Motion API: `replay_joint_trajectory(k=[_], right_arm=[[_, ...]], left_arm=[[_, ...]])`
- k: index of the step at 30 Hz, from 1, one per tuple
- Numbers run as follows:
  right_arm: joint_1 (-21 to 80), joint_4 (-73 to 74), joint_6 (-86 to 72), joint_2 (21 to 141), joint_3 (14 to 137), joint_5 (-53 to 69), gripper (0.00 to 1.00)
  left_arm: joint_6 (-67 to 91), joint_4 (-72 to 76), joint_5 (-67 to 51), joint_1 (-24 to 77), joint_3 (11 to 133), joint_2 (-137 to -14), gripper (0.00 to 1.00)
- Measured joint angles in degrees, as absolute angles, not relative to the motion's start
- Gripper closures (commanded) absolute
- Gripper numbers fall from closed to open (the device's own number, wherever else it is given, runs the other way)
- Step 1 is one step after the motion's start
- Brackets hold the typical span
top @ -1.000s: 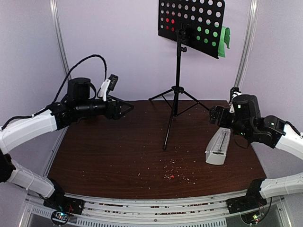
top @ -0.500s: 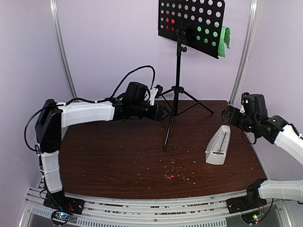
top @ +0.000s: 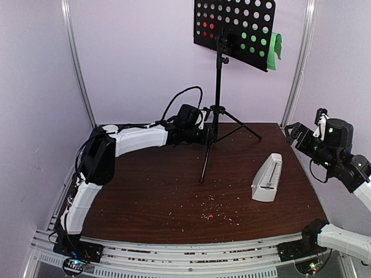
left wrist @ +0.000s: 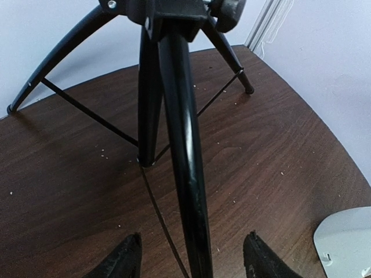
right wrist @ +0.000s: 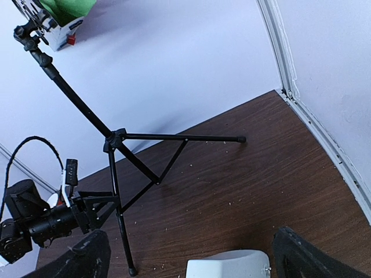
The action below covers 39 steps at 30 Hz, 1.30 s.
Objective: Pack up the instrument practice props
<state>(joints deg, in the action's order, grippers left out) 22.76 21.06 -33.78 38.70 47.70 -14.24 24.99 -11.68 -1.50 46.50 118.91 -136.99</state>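
The black tripod music stand rises at the table's far middle. Its perforated desk sits on top, and red and green show through and beside the holes. My left gripper reaches in from the left. In the left wrist view this gripper is open, with the stand's front leg between its fingers and a gap on each side. The white metronome stands at the right. My right gripper hangs open above and beyond it, with the metronome top below its jaws.
Crumbs and a small red bit lie scattered near the front middle of the brown table. Metal frame posts stand at the back corners. The stand's other legs spread toward the back wall.
My left arm has stretched far to the right until its jaws straddle the stand's front leg, narrowing a little. My right arm has drawn back to the right, away from the metronome.
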Motion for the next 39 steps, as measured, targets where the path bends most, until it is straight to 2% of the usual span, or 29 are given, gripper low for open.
replay_joint_trajectory(k=[3, 11, 16, 19, 26, 31, 39], right_arm=[[22.8, 21.2, -33.3, 37.7, 47.7, -14.2, 0.00], [22.8, 21.4, -32.8, 37.3, 46.1, -14.0, 0.00], [22.8, 20.8, -32.7, 37.3, 43.9, -12.3, 0.00], [22.8, 19.4, -32.0, 37.6, 43.3, -9.2, 0.00], [22.8, 7.8, -29.1, 41.9, 43.1, 4.7, 0.10], [24.1, -3.2, -27.7, 51.1, 43.9, 10.0, 0.15], [30.1, -13.6, -24.2, 69.0, 50.4, 9.8, 0.19]], left_arm=[[24.8, -11.6, -2.1, 46.5, 120.5, -138.7, 0.53], [22.7, -10.9, -4.4, 46.5, 121.4, -140.0, 0.99], [22.8, -10.2, -4.5, 45.7, 120.8, -139.7, 1.00], [22.1, -7.0, -4.1, 45.7, 116.4, -137.7, 1.00], [20.8, -2.9, -4.2, 44.9, 102.4, -129.0, 1.00], [20.4, 0.5, -4.7, 44.4, 96.8, -126.0, 1.00], [19.2, 3.7, -5.7, 43.4, 89.7, -121.8, 1.00]])
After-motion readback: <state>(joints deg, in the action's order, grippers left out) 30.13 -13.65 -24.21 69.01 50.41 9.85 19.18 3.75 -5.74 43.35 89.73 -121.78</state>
